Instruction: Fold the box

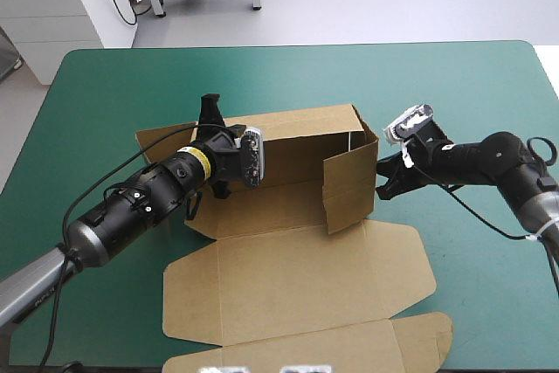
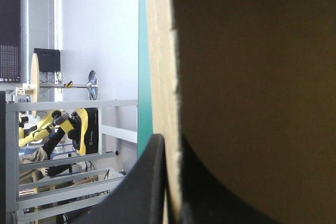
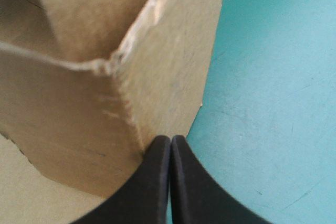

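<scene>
The brown box (image 1: 297,277) lies mid-table with its lid panel flat toward the near edge. Its back wall (image 1: 301,150) and right side wall (image 1: 349,185) stand raised, and a flap of the side wall bends inward. My left gripper (image 1: 210,118) is at the back wall's left end, shut on the box. In the left wrist view the board's edge (image 2: 160,77) runs between the black fingers (image 2: 149,182). My right gripper (image 1: 383,181) is shut with nothing in it. Its tip (image 3: 171,141) touches the outside of the right wall (image 3: 173,66), low at the corner.
A loose side flap (image 1: 162,139) stands raised beyond my left gripper. The lid's tuck flap (image 1: 349,347) reaches the table's near edge. Bare teal-green cover (image 1: 472,85) stretches to the far and right sides of the box.
</scene>
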